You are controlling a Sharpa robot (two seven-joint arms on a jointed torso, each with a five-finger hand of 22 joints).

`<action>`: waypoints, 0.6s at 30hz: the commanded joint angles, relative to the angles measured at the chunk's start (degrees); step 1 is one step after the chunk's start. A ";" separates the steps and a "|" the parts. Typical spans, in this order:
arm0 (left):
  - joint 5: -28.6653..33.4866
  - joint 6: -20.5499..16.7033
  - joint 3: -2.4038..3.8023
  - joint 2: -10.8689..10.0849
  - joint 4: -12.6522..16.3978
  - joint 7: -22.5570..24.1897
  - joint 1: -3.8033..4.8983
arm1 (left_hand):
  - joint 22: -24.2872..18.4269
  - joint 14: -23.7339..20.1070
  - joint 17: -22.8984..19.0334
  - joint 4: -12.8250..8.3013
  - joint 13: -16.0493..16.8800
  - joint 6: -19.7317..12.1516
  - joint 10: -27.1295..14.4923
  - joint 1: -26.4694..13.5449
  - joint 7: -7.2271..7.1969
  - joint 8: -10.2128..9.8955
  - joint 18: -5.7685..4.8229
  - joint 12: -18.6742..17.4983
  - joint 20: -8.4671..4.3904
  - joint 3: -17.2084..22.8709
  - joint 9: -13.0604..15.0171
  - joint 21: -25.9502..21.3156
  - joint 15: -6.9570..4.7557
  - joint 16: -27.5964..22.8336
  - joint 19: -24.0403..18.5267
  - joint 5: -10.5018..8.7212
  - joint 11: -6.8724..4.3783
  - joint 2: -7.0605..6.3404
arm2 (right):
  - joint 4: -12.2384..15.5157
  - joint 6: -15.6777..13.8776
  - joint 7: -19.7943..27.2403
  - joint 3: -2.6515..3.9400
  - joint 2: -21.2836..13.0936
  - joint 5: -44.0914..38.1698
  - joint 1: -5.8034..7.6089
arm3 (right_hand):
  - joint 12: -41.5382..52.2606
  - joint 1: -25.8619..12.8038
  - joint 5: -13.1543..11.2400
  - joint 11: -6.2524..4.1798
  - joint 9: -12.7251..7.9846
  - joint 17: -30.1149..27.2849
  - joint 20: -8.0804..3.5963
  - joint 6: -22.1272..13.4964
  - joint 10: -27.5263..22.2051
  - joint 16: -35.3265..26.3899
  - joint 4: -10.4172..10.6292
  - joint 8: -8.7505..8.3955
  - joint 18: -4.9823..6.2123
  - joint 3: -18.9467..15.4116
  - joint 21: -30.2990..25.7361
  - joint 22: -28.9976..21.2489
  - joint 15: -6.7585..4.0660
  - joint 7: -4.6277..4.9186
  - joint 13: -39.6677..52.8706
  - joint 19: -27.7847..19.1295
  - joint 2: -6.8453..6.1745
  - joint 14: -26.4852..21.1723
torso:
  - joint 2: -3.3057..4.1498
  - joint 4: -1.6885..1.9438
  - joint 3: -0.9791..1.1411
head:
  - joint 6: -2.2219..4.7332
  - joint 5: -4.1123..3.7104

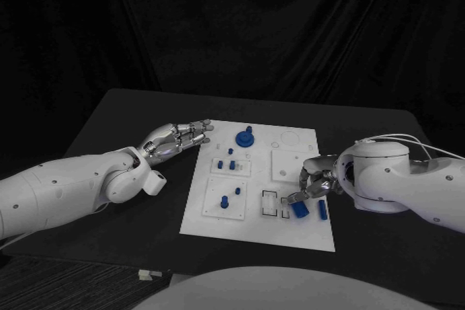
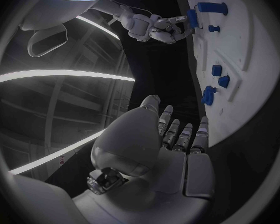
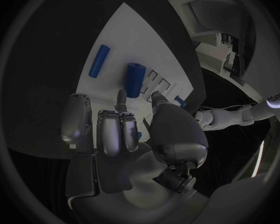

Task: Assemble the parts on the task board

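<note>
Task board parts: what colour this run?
Blue parts on the white task board; head view shows it best.

— How is the light?
— Dim all round. The task board (image 1: 260,189) is the brightest thing, evenly lit from above, against a black table (image 1: 116,122) and a dark curtain (image 1: 291,41) that swallow detail.
— Any glare?
— Bright strips of light streak the left wrist view, and a soft sheen lies on the left hand (image 2: 159,159).
— Distortion?
— Both wrist views bend straight edges and darken at the rim. The right hand (image 3: 124,134), close up, looks soft.
</note>
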 commanded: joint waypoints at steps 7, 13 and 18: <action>0.37 0.74 0.05 0.10 0.10 0.36 -0.08 | 0.01 0.34 0.07 0.03 0.09 0.34 0.39 -0.09 0.19 0.20 -0.73 0.27 -0.11 0.46 0.06 0.22 0.14 0.18 0.46 0.30 0.12 -0.67 | -0.51 0.97 -1.09 0.01 0.38 -1.00 -1.47 | 0.15 3.88 9.86 0.59 -1.71 1.64 0.29 -0.07 6.00 -0.24 -1.75 0.17 -0.35 0.26 -0.84 8.97 0.42 -0.03 15.08 -0.02 0.41 3.63 | -0.01 -0.03 0.02 | 0.01 0.18; 0.37 0.78 0.05 0.04 0.15 0.32 -0.09 | 0.05 0.37 0.08 0.02 0.09 0.32 0.40 -0.10 0.22 0.20 -0.75 0.27 -0.11 0.49 0.06 0.25 0.14 0.19 0.52 0.31 0.15 -0.70 | -1.00 1.28 -1.10 0.00 0.58 -1.01 -1.92 | 0.15 7.28 20.15 0.69 -3.11 1.16 0.33 -0.10 6.00 -0.38 -4.78 0.08 -0.32 2.06 -1.15 8.92 0.48 0.11 15.08 -0.05 0.56 3.55 | 0.02 0.04 0.01 | 0.01 0.14; 0.37 0.91 0.05 0.10 0.12 0.30 -0.10 | 0.05 0.37 0.08 0.02 0.09 0.32 0.40 -0.10 0.22 0.20 -0.75 0.27 -0.11 0.49 0.06 0.25 0.14 0.19 0.52 0.31 0.15 -0.70 | -1.31 1.32 -1.12 0.00 0.73 -1.02 -2.21 | 0.15 8.60 22.07 0.67 -3.72 0.88 0.35 0.05 6.00 -0.46 -6.15 0.06 -0.33 3.27 -1.10 8.94 0.49 0.07 15.08 -0.01 0.69 3.50 | 0.01 0.04 0.01 | 0.01 0.03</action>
